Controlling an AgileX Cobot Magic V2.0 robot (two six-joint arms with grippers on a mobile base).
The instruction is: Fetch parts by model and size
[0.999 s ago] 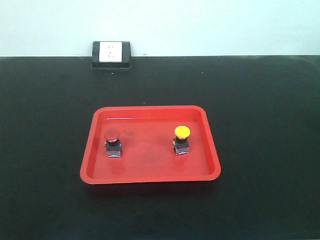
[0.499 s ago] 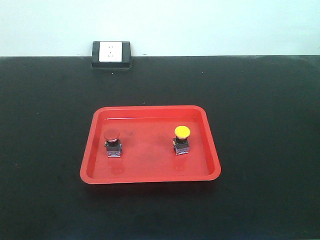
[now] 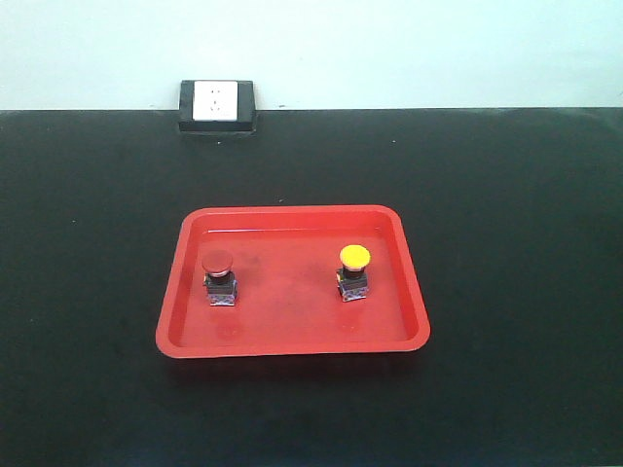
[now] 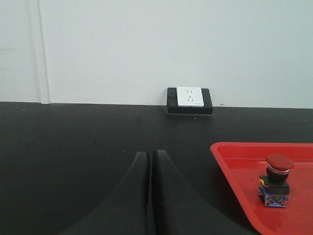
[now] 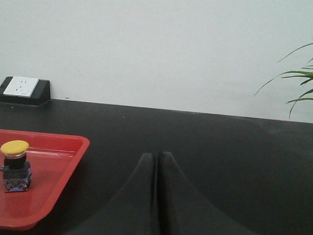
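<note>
On the left, over bare black tabletop (image 3: 88, 292), the left gripper (image 4: 149, 161) shows in its wrist view with its two dark fingers pressed together at the tips, clenched on nothing, well to the left of the tray. At the far edge of the table, against the pale wall, sits a white wall socket in a black rectangular housing (image 3: 217, 106). In the middle of the table lies a shallow red plastic tray with rounded corners (image 3: 292, 341). Upright in its left part stands the red-capped mushroom-head push-button switch with a dark-and-blue blocky base (image 3: 219, 276); upright in its right part, well apart from the first, stands the yellow-capped mushroom-head push-button switch with the same kind of base (image 3: 354, 271). Both rest on the tray floor, touching neither its walls nor each other. To the right of the tray, the right gripper (image 5: 157, 159) likewise has its dark fingers closed tip to tip, holding nothing. At the far right edge of the right wrist view, thin green plant leaves (image 5: 298, 81) reach in before the wall.
</note>
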